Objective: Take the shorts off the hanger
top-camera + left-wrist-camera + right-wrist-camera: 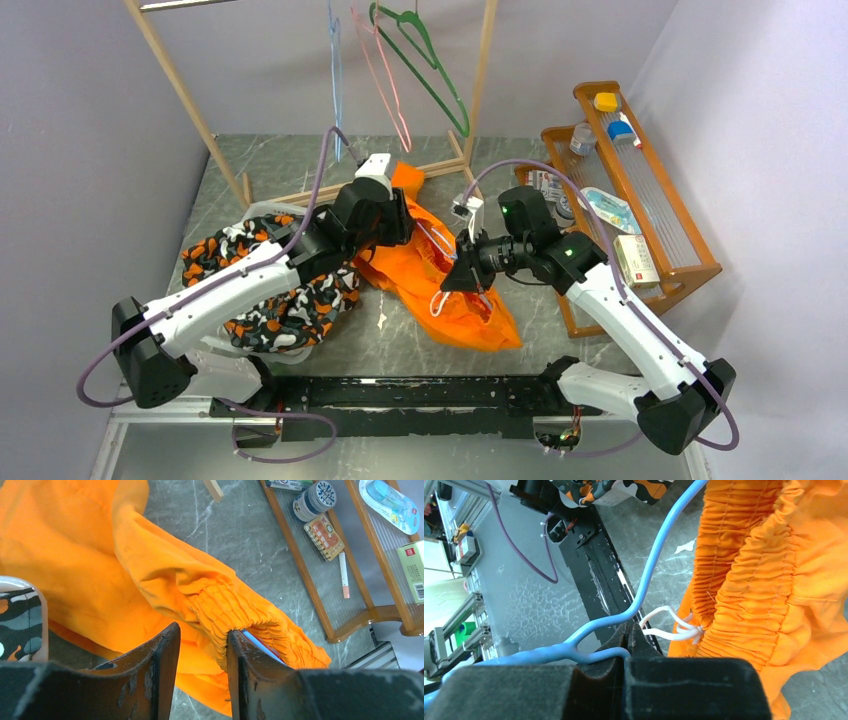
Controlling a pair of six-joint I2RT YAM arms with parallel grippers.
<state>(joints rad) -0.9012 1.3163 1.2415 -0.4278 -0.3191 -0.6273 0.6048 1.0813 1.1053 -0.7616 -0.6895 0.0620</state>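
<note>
The shorts (pixel 440 275) lie crumpled on the grey desk (pixel 400 345) between the two arms, off the rack but not yet free. The blue wire hanger (pixel 659 555) runs into the gathered waistband (pixel 225 605), so the separation itself looks undone, and I judge the task about midway. What remains is to draw the wire out of the waist.

The left arm reaches forward and inward over the fabric. The jaws of the left gripper (pixel 202 640) are spread, with the waistband lying against the right-hand finger. The right arm bends inward, its right gripper (pixel 628 635) raised over the shorts, with jaws pressed together on the hanger's wire. The white drawstring (pixel 664 625) loops just beside them.
</note>
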